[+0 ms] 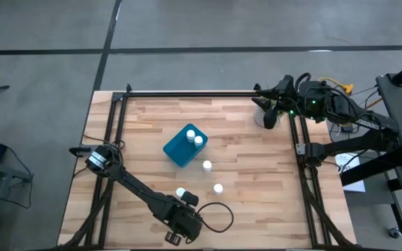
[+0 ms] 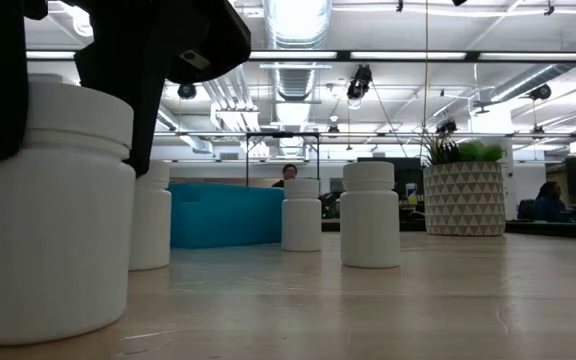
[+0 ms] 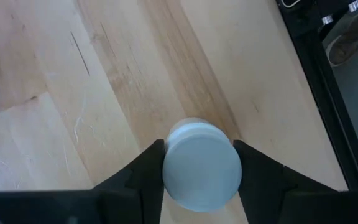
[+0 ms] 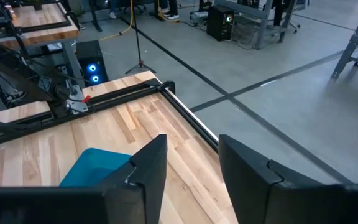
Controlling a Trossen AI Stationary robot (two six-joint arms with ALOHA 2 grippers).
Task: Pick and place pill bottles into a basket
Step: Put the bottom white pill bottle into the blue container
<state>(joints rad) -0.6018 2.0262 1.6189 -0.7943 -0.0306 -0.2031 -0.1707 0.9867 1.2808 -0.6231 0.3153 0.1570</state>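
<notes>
Table [image 1: 257, 209] centre: basket [image 1: 180, 148] holding two pill bottles [image 1: 195, 137]. Loose bottles [image 1: 207, 166] [image 1: 218, 188] stand apart just right of centre. Plant pot [image 1: 261, 116] near far right corner. Right half near front edge open.

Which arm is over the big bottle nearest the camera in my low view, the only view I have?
Observer: The left gripper. Its wrist view shows the fingers against both sides of the nearest bottle, at its cap.
Operator: How many are inside the basket?
Observer: From above, two bottles stand in the basket.
Operator: And the right arm?
Observer: The right gripper waits open at the far corner by the plant pot.
</notes>
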